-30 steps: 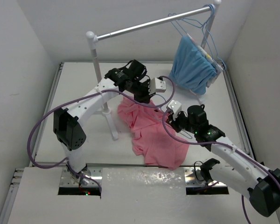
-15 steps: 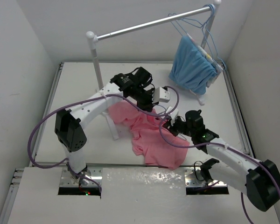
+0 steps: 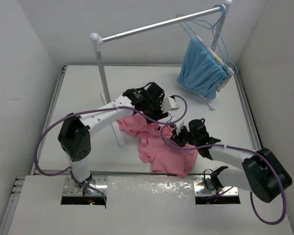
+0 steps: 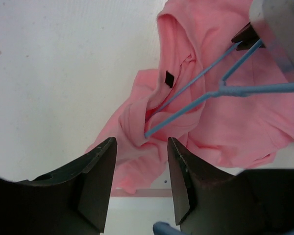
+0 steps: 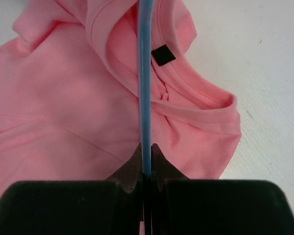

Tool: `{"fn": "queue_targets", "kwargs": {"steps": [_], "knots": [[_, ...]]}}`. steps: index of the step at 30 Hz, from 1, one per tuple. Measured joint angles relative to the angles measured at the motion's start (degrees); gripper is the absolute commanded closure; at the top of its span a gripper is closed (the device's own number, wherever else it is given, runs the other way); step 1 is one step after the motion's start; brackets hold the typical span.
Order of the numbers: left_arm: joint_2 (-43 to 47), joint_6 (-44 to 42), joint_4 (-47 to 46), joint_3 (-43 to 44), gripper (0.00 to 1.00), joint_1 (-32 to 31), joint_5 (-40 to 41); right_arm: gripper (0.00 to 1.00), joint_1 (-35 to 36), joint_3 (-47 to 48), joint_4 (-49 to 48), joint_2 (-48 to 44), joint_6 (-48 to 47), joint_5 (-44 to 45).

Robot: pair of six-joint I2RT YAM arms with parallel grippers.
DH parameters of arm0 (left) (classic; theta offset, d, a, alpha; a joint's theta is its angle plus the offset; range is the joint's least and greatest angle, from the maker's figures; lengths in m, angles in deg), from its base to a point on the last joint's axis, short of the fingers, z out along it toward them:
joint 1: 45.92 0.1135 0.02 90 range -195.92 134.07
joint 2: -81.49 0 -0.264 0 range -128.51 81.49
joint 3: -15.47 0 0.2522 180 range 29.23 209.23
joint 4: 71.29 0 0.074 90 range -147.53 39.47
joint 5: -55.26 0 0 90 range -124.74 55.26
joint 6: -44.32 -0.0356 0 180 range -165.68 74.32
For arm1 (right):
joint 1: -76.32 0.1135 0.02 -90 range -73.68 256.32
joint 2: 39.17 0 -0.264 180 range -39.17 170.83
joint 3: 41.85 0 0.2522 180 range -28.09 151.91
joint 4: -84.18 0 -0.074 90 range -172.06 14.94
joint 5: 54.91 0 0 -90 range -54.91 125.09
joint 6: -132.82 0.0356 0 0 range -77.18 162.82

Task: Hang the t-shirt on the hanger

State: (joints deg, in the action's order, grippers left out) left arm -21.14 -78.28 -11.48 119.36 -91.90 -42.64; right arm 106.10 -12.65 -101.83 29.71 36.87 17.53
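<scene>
Robot lab test cell, not a home. White table [image 3: 78, 98] boxed in by plain white panels [image 3: 19, 73], two robot arms [image 3: 100, 113] bolted at its near edge, loose purple cables [image 3: 41, 142], grey rail stand [image 3: 152, 28] holding a blue garment [image 3: 201, 66].

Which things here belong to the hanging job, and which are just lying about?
In the job: rail stand, t-shirt, hanger, right gripper shut on it, left gripper open above the shirt.
Lying about: blue garment, spare hangers.
</scene>
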Motion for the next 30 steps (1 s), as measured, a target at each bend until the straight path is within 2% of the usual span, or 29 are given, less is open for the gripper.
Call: {"fn": "queue_targets", "kwargs": {"steps": [6, 11, 15, 23, 30], "knots": [[4.8, 0.3, 0.5, -1.0, 0.56, 1.8, 5.3, 1.0, 0.0, 1.3, -3.6, 0.3, 0.0, 0.6], [9.4, -3.3, -0.7, -4.6, 0.57, 9.2, 2.9, 1.0, 0.1, 4.1, -8.4, -0.2, 0.0, 0.7], [10.6, -5.9, -1.7, -7.6, 0.57, 12.0, -0.6, 1.0, -0.1, 3.5, -4.1, 0.9, 0.0, 1.7], [8.4, -8.7, -4.6, -8.0, 0.57, 10.2, -3.7, 1.0, -0.1, 3.1, 0.4, 2.6, 0.2, 2.1], [6.4, -15.4, -10.2, -12.2, 0.56, 11.3, -0.3, 1.0, -0.1, 3.1, 0.5, 2.6, 0.2, 2.1]]}}
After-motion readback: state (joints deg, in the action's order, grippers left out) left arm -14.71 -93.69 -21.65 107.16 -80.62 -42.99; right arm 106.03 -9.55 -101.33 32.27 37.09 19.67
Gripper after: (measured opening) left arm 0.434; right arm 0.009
